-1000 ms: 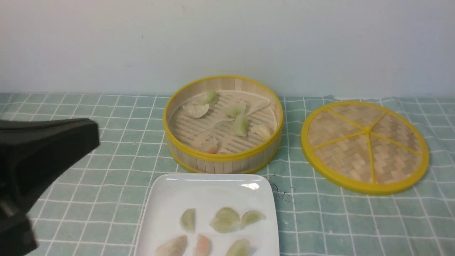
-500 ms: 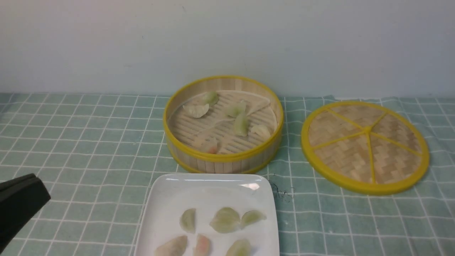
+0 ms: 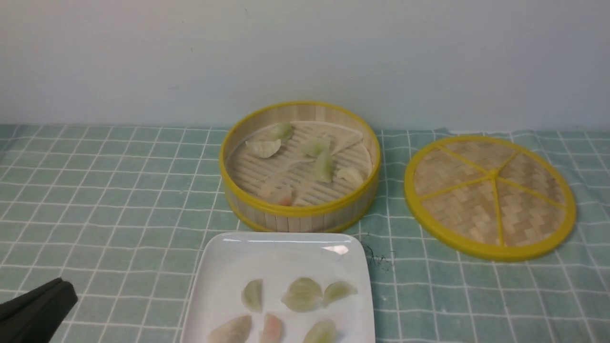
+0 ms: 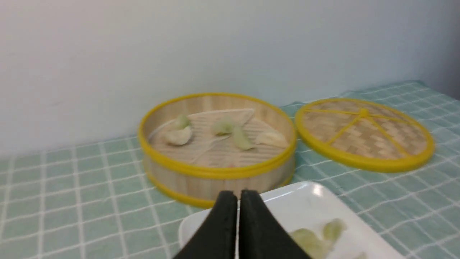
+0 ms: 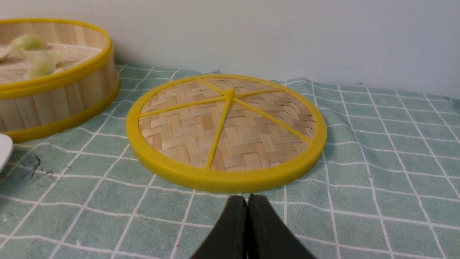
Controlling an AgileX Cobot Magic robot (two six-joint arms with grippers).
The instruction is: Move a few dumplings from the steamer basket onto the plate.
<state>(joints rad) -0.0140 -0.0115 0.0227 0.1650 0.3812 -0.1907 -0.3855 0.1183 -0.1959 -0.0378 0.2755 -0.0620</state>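
Six dumplings (image 3: 302,295) lying on the plate (image 3: 228,257), just in front of the basket (image 3: 299,209); about six more still on the basket's slatted floor, one orange-tinted piece close against the near wall. Woven lid (image 3: 491,190) flat on the tabletop (image 3: 119,200), beside the basket and apart from it.

Left tool (image 4: 237,196) pressed together, nothing between the tips, hovering near the plate's near-left corner. Right tool (image 5: 247,201) likewise pressed together and empty, just in front of the lid.

Likely enough moved for "a few", so probably little left to do. Risks from here:

- Sweeping the left tool across the plate: dumplings near the front edge pushed off, or the glossy plate nudged along the cloth.
- Reaching back into the basket with tips closed: a soft, slippery dumpling squashed or shoved instead of pinched.
- Going for the orange piece: tool catching the yellow rim and dragging the light basket into the plate.
- Dumplings on the plate touching one another: sticking together, two lifted at once.
- Loose checked cloth bunching under a low pass, shifting everything on it.
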